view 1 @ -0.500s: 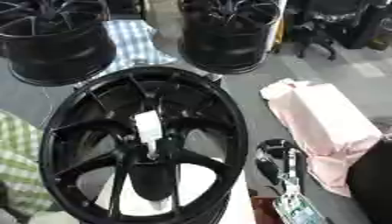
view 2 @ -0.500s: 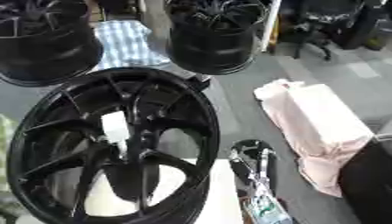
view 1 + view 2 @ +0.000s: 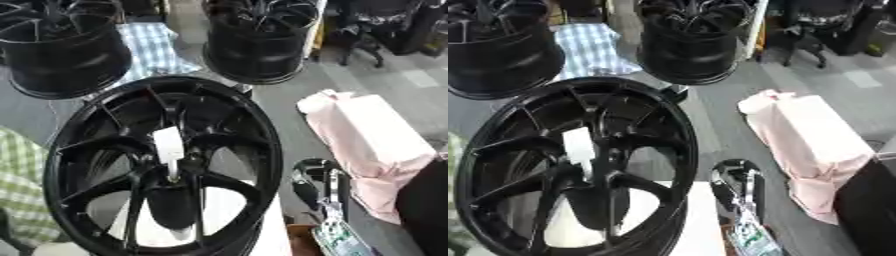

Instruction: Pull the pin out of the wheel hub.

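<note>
At centre-left, black wheel hub (image 3: 164,165) stands tilted on white tabletop (image 3: 229,210); pin (image 3: 169,150), white tag over silvery stem, sits at spoke centre. Right hand (image 3: 308,181), dark and glossy, hangs just beside rim, apart from pin; fingers too blurred, cannot tell how open. Left hand not visible. Judgement: approach between spokes, pinch white tag, draw straight along stem, avoid rocking hub.

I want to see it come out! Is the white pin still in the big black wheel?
Still in. The white pin stands at the centre of the wheel hub, among the spokes.
</note>
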